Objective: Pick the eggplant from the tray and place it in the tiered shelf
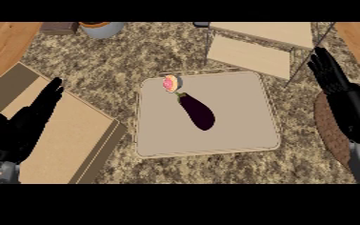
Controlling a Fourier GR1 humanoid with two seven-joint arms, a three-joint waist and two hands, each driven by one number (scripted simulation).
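Head view, eggplant lying on tray, left hand and right hand fingers straight, holding nothing

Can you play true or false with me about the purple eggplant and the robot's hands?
1. The eggplant lies on the tray. True.
2. The right hand is holding the eggplant. False: it is open at the view's right edge, away from the eggplant.
3. A small pink and yellow thing sits on the tray by the eggplant's stem end. True.
4. The eggplant is already in the tiered shelf. False: the shelf stands beyond the tray, and the eggplant is not in it.
5. The left hand is shut into a fist. False: it is open, at the view's left edge.
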